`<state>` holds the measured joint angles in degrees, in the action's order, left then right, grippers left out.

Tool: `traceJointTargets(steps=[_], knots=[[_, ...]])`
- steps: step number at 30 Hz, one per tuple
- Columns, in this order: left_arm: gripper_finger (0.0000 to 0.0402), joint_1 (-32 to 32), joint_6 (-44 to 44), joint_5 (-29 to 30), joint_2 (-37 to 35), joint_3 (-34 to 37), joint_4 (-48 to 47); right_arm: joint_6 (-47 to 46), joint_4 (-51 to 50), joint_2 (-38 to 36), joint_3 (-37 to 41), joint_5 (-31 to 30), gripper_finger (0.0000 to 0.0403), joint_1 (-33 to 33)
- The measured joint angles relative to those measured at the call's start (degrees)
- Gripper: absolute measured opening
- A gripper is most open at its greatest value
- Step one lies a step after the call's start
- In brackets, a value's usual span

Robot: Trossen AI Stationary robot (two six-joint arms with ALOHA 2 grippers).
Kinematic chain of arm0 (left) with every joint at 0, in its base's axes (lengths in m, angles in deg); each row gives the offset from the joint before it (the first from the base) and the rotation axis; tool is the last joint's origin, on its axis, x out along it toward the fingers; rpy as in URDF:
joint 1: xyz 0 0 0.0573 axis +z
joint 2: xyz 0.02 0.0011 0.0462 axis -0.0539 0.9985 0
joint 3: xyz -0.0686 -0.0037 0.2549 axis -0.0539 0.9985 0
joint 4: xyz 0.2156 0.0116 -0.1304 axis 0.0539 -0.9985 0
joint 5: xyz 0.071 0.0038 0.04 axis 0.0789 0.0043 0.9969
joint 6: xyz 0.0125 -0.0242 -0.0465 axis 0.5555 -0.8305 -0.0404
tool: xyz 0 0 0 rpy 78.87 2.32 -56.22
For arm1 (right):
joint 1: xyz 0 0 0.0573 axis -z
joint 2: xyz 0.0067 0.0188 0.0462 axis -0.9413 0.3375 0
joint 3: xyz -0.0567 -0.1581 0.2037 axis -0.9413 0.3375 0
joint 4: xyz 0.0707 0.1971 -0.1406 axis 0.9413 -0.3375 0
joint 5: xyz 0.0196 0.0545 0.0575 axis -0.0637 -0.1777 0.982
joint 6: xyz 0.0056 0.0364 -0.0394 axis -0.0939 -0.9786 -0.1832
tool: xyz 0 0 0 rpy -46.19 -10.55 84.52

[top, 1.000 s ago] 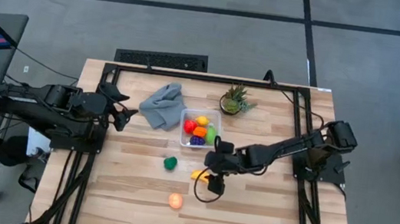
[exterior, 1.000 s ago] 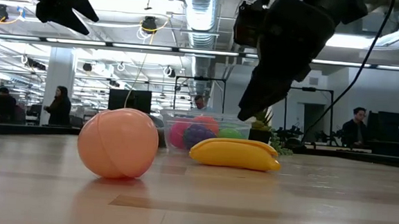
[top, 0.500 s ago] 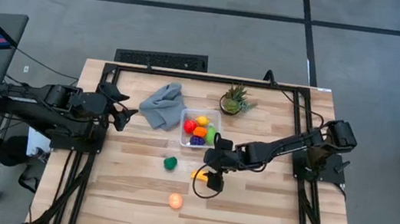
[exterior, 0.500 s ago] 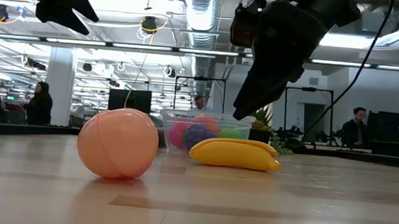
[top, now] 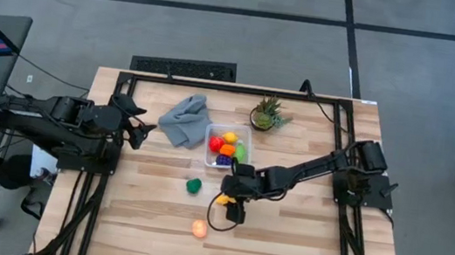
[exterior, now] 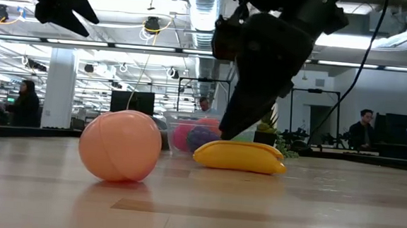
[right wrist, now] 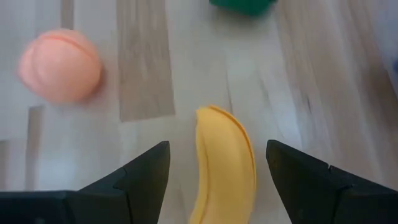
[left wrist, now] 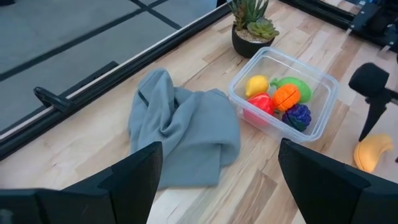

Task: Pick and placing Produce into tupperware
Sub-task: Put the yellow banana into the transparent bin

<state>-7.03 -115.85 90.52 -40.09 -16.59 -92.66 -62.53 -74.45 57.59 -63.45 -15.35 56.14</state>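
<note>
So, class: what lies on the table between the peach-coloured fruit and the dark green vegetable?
Nothing: in the high view only bare wood separates the peach fruit from the dark green vegetable. The banana lies off to one side.

no legible txt, no labels

Your right gripper [top: 228, 209] hangs over the banana [top: 224, 199] with its jaws spread to either side of it, and bare desk [top: 300, 243] lies around the fruit. The peach ball [top: 199, 228] sits near, toward the front edge, and the dark green piece [top: 193, 186] a little way behind it. The container [top: 212, 130] stands close behind, flanked by the grey cloth [top: 183, 118] and the potted plant [top: 266, 113]. The front right of the desk is open.
</note>
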Motion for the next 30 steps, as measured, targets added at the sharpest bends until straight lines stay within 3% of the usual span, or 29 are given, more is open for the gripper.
traceJointTargets(steps=[30], knots=[[0.0308, -0.01, -0.06, 0.09, 0.02, -0.01, -1.04, -6.93, -4.29, 3.59, -0.09, -0.89, 0.0291, -2.27]])
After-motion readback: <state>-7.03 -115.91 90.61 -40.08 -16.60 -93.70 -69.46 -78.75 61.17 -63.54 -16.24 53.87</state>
